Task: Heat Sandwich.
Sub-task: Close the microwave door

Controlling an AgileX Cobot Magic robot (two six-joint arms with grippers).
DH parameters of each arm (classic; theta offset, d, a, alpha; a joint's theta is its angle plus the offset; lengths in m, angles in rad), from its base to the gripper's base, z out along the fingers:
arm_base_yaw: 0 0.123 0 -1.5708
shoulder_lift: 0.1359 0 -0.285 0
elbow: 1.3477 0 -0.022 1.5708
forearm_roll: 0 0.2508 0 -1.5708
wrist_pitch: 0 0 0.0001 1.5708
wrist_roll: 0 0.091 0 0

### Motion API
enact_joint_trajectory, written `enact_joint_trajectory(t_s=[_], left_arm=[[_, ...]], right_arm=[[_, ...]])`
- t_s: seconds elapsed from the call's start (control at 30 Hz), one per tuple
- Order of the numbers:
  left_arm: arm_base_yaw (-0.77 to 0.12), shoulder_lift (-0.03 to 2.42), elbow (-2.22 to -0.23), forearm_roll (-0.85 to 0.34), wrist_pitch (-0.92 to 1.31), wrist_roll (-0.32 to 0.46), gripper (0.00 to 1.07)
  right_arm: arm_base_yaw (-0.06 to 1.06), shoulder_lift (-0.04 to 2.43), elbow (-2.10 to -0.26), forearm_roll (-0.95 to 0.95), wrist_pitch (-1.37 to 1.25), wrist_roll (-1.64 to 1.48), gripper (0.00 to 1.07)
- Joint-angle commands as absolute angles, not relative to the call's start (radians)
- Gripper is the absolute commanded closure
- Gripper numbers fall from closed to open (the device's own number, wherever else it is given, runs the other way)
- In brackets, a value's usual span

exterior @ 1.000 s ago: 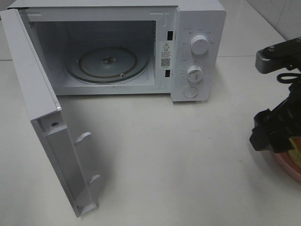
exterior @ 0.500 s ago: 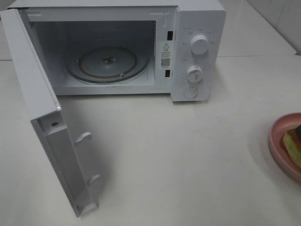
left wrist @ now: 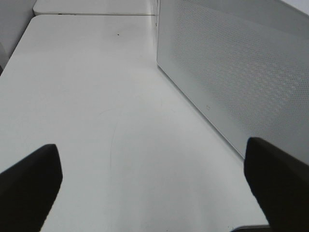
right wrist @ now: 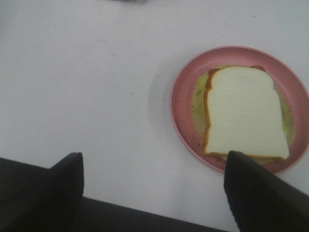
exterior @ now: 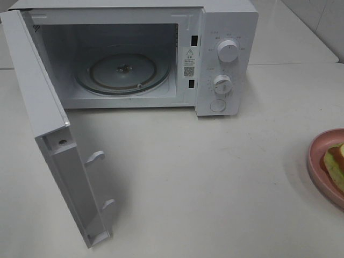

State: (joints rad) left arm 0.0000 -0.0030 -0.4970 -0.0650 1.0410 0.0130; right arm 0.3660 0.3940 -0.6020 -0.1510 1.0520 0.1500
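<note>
progress: microwave door open, turntable bare; sandwich on pink plate on table, well apart from microwave; lifting, loading, closing, dialing all left | left gripper: spread wide, empty, beside door | right gripper: spread, empty, above table near plate
</note>
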Motion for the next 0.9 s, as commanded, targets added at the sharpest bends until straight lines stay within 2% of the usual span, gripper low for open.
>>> enact_joint_trajectory(t_s=[0.03, 0.47, 0.67, 0.9], left_arm=[[0.0, -0.025, -0.494, -0.068, 1.035, 0.013, 0.1], [0.0, -0.025, -0.494, -0.068, 1.035, 0.013, 0.1], [0.0, -0.025, -0.494, -0.068, 1.035, 0.013, 0.1], [0.0, -0.024, -0.494, -0.068, 1.035, 0.012, 0.1]], right_arm=[[0.312, 0.326, -0.575, -0.153, 1.058, 0.123, 0.31], [0.122, 0.078, -0.507, -0.125, 1.039, 0.121, 0.31], [0.06, -0.028, -0.507, -0.125, 1.039, 0.121, 0.31], [0.019, -0.031, -0.507, -0.125, 1.039, 0.121, 0.31]])
